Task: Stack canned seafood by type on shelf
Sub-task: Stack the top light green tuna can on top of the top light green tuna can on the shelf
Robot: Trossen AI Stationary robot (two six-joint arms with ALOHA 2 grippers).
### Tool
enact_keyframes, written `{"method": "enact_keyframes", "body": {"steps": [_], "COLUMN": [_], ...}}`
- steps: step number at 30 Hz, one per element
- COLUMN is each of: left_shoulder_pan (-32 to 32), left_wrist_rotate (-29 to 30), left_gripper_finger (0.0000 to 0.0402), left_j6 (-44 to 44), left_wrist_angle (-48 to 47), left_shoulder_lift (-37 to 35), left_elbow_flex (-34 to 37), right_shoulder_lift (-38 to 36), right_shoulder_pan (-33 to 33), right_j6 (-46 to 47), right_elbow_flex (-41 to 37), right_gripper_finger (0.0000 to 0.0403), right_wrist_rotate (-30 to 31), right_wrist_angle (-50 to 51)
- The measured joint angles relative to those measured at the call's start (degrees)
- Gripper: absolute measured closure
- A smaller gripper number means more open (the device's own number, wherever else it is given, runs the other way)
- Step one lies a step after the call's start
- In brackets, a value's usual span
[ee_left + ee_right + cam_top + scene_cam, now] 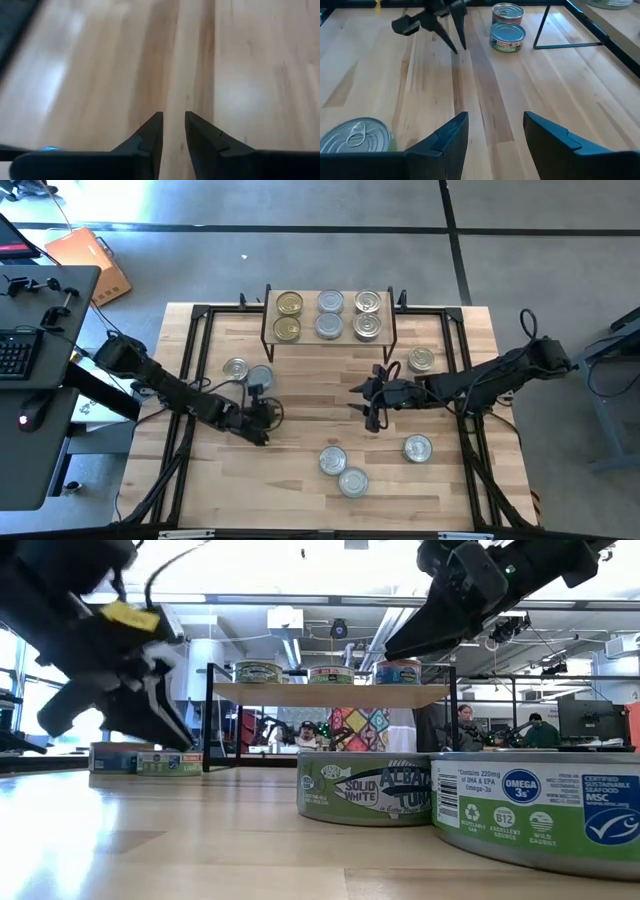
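Beside left gripper (pixel 262 423), two tins (pixel 247 372)

You could read two tin labels in the low view. The nearest tin (pixel 540 808), at the right, carried "Contains 220mg of DHA & EPA Omega-3s" in small print, a blue disc reading "OMEGA 3s", a small badge marked "B12" above "EXCELLENT SOURCE", another badge reading "WILD CAUGHT", and a blue panel saying "CERTIFIED SUSTAINABLE SEAFOOD MSC" with a web address too small to read. The tin beside it (pixel 365 788) showed "SOLID WHITE" on a fish shape and large letters "ALBA" over "TUN", cut off by the nearer tin. You could not read the labels on the shelf tins (pixel 330 672) or on the far tins (pixel 507 36).
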State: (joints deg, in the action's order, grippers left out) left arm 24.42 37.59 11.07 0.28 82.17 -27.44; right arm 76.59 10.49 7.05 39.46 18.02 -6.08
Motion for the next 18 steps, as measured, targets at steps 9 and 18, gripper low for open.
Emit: {"method": "enact_keyframes", "body": {"steps": [9, 18], "left_shoulder_pan": [-3.3, -13.3], "left_wrist_rotate": [15.3, 6.8], "left_gripper_finger": [0.0357, 0.0397], "left_j6": [17.3, 21.3], "left_wrist_angle": [-16.1, -16.5], "left_shoulder_lift": [-2.4, -2.3], "left_elbow_flex": [-1.1, 0.7], "right_shoulder_lift": [0.0, 0.0], "right_shoulder_pan": [-0.4, -0.4], "right_j6": [-1.1, -1.1], "right_elbow_flex": [0.0, 0.0], "right_gripper_finger": [0.022, 0.022], "right_wrist_rotate": [0.0, -0.4], "right_wrist_angle": [0.2, 0.3]}}
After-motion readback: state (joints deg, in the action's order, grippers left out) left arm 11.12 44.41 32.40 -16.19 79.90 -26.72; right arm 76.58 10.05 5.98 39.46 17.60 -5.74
